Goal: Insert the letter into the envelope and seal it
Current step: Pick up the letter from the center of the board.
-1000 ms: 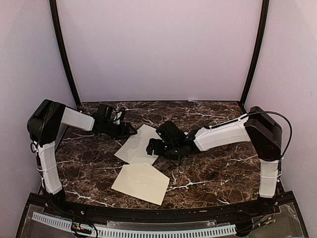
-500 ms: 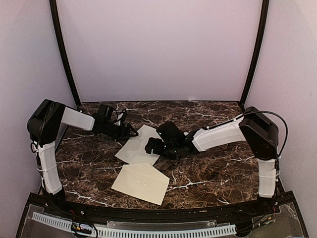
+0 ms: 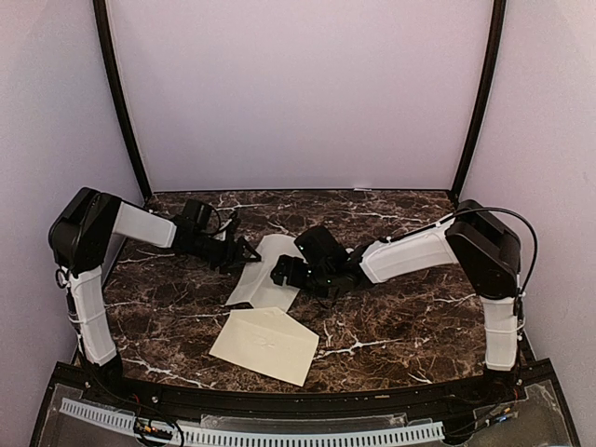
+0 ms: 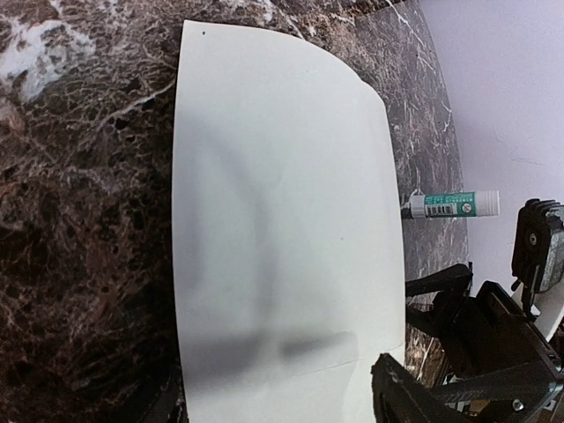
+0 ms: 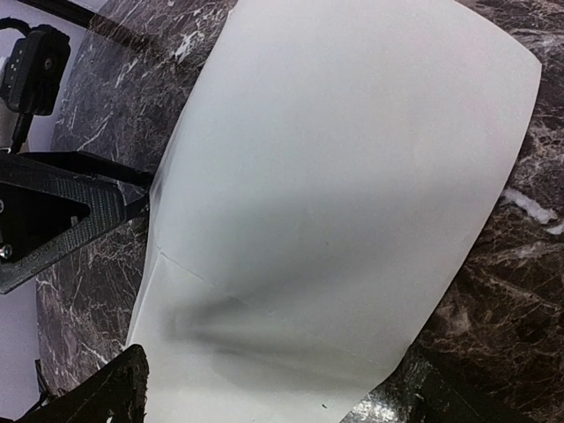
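Note:
The letter (image 3: 264, 276), a plain whitish sheet, lies mid-table and bows upward between my two grippers. My left gripper (image 3: 246, 253) is at its far-left end, open, fingers straddling the sheet's edge (image 4: 282, 401). My right gripper (image 3: 282, 273) is at the opposite end, also open, and the letter (image 5: 335, 176) runs between its wide-set fingers (image 5: 278, 397). A crease crosses the letter (image 4: 282, 194) near each gripper. The cream-yellow envelope (image 3: 265, 345) lies flat nearer the front, with its pointed flap toward the letter, touched by neither gripper.
A glue stick (image 4: 449, 204) with a green label lies on the dark marble table (image 3: 400, 317) beyond the letter. Pale walls and two black posts (image 3: 119, 93) close in the back and sides.
The letter has gone from lying flat to bowed and looks narrower from above. Both grippers have edged toward each other at its ends. The envelope has not moved.

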`<state>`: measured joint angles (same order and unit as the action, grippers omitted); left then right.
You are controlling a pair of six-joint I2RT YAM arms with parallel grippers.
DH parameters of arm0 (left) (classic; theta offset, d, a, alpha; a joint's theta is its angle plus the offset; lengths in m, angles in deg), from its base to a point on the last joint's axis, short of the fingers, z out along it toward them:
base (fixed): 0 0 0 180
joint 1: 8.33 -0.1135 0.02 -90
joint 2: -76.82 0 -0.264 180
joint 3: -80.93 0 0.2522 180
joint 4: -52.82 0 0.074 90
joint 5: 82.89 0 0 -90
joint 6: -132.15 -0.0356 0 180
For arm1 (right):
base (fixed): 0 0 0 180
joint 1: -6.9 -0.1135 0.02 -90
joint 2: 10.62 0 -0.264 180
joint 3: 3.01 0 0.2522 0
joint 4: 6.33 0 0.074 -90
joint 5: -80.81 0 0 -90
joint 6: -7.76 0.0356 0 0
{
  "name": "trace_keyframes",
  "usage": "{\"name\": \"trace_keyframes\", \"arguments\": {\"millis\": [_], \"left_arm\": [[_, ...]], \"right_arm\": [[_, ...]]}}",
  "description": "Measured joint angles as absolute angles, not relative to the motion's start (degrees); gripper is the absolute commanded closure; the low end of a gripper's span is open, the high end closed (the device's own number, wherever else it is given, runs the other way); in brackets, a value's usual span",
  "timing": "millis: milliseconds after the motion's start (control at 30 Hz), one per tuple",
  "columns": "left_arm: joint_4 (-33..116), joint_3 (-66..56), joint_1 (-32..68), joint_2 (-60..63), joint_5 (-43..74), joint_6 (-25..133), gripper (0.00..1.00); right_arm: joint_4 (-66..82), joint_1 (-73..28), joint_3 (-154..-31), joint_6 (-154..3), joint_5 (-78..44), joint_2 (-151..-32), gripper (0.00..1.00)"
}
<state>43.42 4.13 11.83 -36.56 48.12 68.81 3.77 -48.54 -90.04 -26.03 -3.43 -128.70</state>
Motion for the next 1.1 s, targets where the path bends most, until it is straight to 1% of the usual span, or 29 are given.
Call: {"name": "trace_keyframes", "arguments": {"millis": [333,400,533,900,1000,1100], "left_arm": [[43.2,6.8,11.8,-34.7,49.1,70.4,0.40],[43.4,7.2,11.8,-34.6,49.5,70.8,0.45],[44.2,7.8,11.8,-34.6,50.5,71.5,0.46],[46.3,8.4,11.8,-34.6,52.7,72.8,0.46],[46.7,8.8,11.8,-34.6,53.4,73.0,0.42],[46.6,9.0,11.8,-34.0,53.6,73.1,0.32]], "right_arm": [[2.8,-48.5,-89.8,-26.3,-4.2,-128.7,0.03],[1.8,-48.5,-89.3,-26.5,-4.6,-128.7,0.02],[0.4,-48.5,-88.8,-27.3,-5.6,-128.7,0.02],[-3.8,-48.5,-88.7,-29.8,-8.3,-128.7,0.02],[-4.1,-48.5,-88.7,-30.1,-8.4,-128.7,0.02],[-4.2,-48.5,-88.7,-30.3,-8.4,-128.7,0.02]]}}
